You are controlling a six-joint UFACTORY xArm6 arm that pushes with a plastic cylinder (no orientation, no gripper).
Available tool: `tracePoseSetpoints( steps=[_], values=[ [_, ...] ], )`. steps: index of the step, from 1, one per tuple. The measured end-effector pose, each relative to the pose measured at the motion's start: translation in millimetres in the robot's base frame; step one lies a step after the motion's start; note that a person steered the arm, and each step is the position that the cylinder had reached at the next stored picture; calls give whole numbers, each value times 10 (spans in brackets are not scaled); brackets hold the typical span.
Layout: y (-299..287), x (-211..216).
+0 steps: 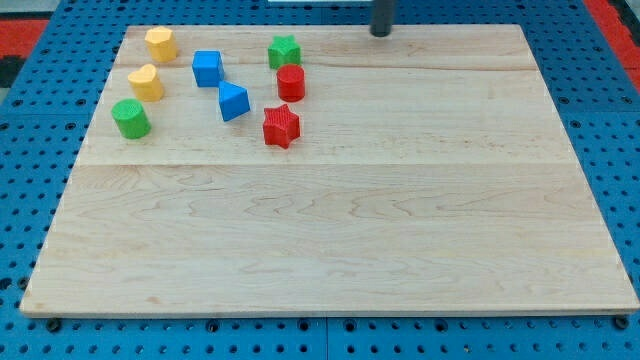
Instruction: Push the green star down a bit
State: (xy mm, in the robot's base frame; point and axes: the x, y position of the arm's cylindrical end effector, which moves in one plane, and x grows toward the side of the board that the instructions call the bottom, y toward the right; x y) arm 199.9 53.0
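Note:
The green star [284,51] sits near the view's top, left of centre, on the wooden board [400,220]. A red cylinder [291,82] stands just below it, nearly touching. My tip [381,32] is at the board's top edge, well to the right of the green star and apart from every block.
A red star [281,126] lies below the red cylinder. A blue cube [207,68] and a blue block [233,101] lie to the star's left. Two yellow blocks [160,43] [146,82] and a green cylinder [130,118] stand at the far left.

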Motion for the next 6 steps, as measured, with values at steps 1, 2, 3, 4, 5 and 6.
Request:
tracePoseSetpoints(
  steps=[1, 2, 3, 4, 5, 6],
  values=[
    [-568, -1],
    [-932, -3],
    [-966, -75],
    [-1000, -78],
    [-977, 49],
    [-934, 373]
  ],
)
